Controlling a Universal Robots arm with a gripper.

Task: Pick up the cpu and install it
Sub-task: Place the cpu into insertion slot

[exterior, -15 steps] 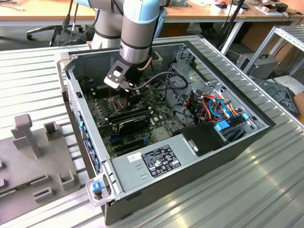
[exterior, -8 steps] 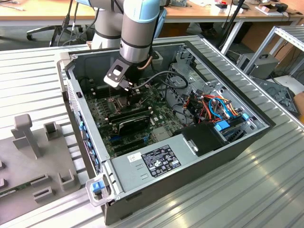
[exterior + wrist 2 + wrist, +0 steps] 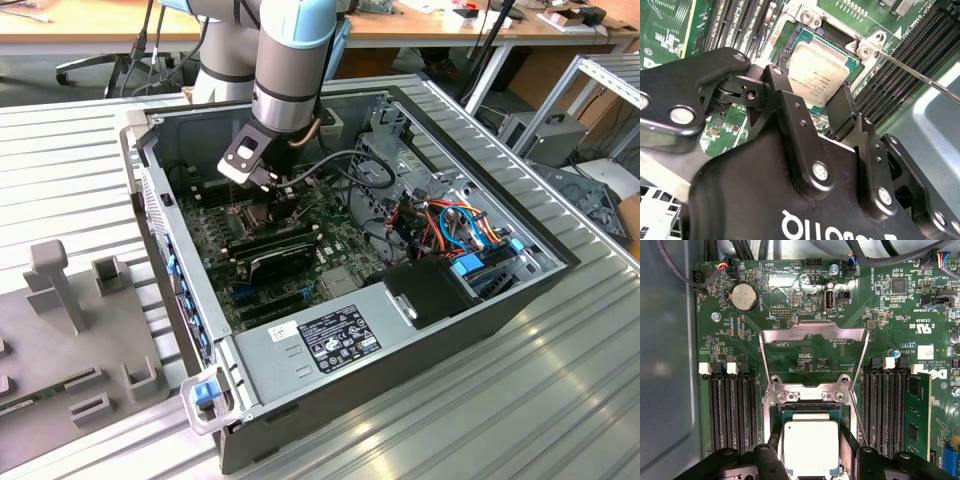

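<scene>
Looking at both wrist views, your black tool (image 3: 812,97) is narrow, its fingers (image 3: 782,95) closed on two opposite edges of the small flat grey-tan square cpu (image 3: 819,70). The chip sits down in the silver metal-framed socket (image 3: 807,396) on the green motherboard (image 3: 880,315). The hinged metal load plate (image 3: 815,332) is flipped open, and long black memory slots (image 3: 732,410) run along either side.
</scene>
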